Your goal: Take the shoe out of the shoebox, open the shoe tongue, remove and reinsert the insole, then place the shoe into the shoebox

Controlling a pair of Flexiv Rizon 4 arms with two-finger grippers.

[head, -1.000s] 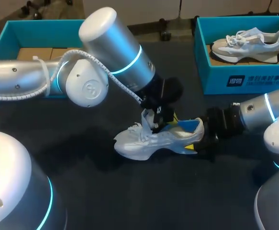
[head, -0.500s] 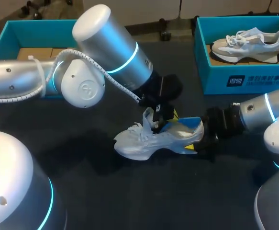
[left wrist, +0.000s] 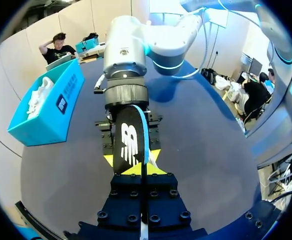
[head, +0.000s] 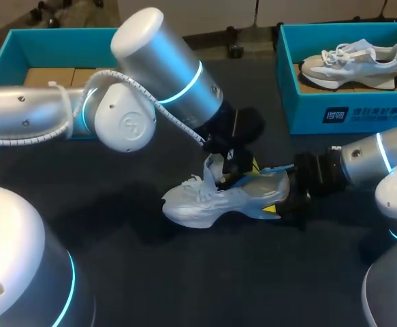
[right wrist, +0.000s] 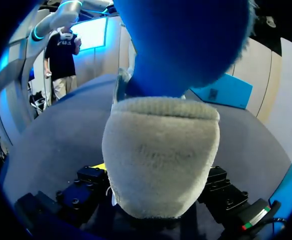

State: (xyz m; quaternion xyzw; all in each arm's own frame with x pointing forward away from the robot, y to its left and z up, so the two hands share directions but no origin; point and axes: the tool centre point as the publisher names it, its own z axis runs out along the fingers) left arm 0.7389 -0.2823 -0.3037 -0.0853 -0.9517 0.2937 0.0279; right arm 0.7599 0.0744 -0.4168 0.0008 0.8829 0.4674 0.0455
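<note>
The left gripper point(left wrist: 141, 172) has its fingers pressed together on the insole point(left wrist: 130, 142). The insole stands on edge between them, with its black top side showing and a blue edge running along it. In the head view this gripper sits directly over the mouth of the white sneaker point(head: 208, 199). From its fingertips the insole runs back toward the heel as a thin blue strip.

Just ahead of the left fingers, past the insole's far end, is the right gripper point(right wrist: 156, 197). It is spread wide around the sneaker's heel, with one finger lying against each side of the pale, fuzzy heel cup, so it has the shoe clamped. The sneaker's toe points away from the right fingers and rests on the dark table point(head: 150, 272). Whether the heel is lifted cannot be told. Loose laces hang just below the left fingers.

Well apart from both grippers, behind the left arm, stands a teal shoebox point(head: 11, 51) with brown cardboard in it. On the right arm's side, a second teal shoebox point(head: 348, 112) holds a grey-and-white sneaker point(head: 351, 61).
</note>
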